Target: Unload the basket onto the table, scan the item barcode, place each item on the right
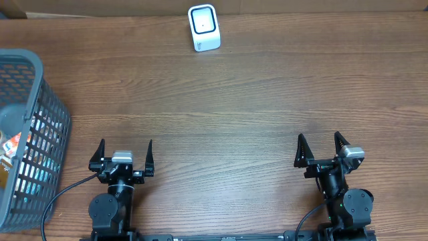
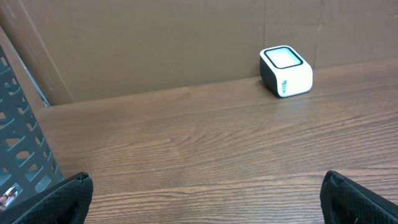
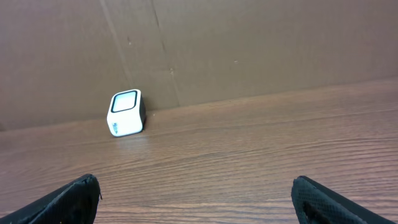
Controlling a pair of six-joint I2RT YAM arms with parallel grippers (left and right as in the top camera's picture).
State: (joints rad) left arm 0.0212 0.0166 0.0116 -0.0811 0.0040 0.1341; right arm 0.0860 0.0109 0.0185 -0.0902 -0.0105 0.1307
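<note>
A small white barcode scanner [image 1: 204,27] with a dark-rimmed window stands at the far middle of the wooden table, also visible in the left wrist view [image 2: 285,71] and the right wrist view [image 3: 127,112]. Packaged items [image 1: 13,150] lie inside a grey mesh basket [image 1: 47,107] at the left edge; I cannot make out any barcode. My left gripper [image 1: 125,151] is open near the front left, with nothing between its fingers. My right gripper [image 1: 322,147] is open near the front right, also empty. Both are far from the scanner.
A brown cardboard wall [image 2: 155,43] runs along the table's far edge behind the scanner. The basket's wall [image 2: 18,143] shows at the left of the left wrist view. Bare wood [image 1: 221,114] lies between the grippers and the scanner.
</note>
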